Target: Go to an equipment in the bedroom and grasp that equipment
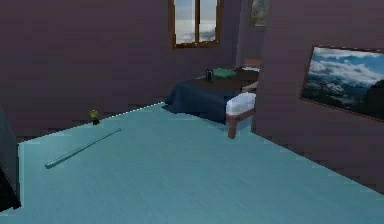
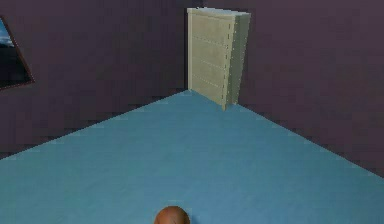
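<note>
Probable equipment: a long thin rod [image 1: 85, 147] lies flat on the open floor [image 1: 200, 170], near left, likely left loose, well apart from the far bed [image 1: 215, 95]. State of the gripper fingers: cannot tell.

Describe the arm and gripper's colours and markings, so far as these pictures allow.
They allow nothing on that. At the arm side view's bottom edge near the middle lie light-blue floor and a round orange-brown thing, likely a ball.
</note>
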